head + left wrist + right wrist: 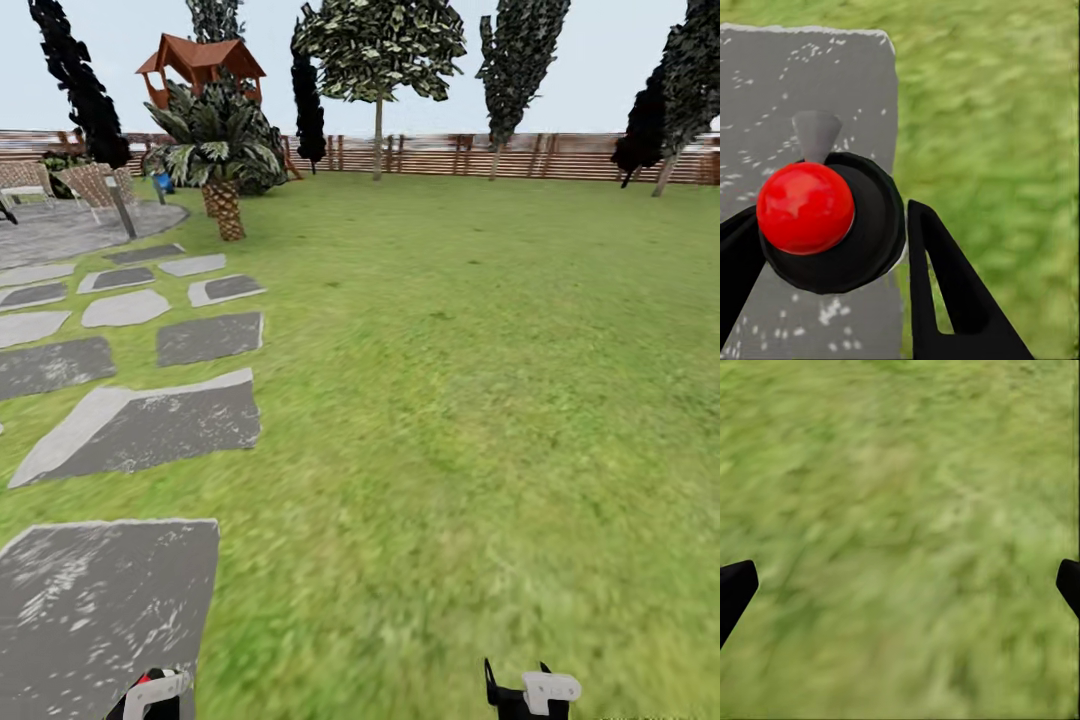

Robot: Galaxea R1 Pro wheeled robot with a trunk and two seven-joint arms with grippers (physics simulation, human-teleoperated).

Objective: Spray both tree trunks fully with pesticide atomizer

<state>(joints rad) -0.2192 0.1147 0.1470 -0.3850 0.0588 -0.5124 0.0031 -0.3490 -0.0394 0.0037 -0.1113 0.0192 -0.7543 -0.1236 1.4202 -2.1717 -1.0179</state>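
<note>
1. The pesticide atomizer [829, 221] sits between the fingers of my left gripper [832, 255]: a black rounded body with a glossy red ball on top and a grey cone-shaped nozzle, seen over a grey stepping stone [810, 82]. The black fingers [952, 292] press against it on either side, clamped on it.
2. My right gripper [900, 585] hangs over bare grass, its two dark fingertips [735, 589] far apart at opposite edges of the wrist view, nothing between them.
3. In the head view both wrists show at the bottom edge, my left gripper [150, 695] over the corner of the nearest stone slab [100, 610], my right gripper [525, 692] over the lawn [450, 400].
4. A path of grey stepping stones [150, 420] runs up the left side toward a paved patch [70, 230] with wicker chairs [95, 182].
5. A scaly-trunked palm [222, 150] stands beside that path, with a red-roofed wooden playhouse [200, 65] behind it.
6. Far across the open grass, a tree [378, 60] with a thin straight trunk and a leafy crown stands near the brown slatted fence [450, 155]; another tree [515, 60] rises to its right.
7. Dark columnar cypresses [75, 80] break the fence line at left and right.
8. Open grass lies between me and those far trees.
</note>
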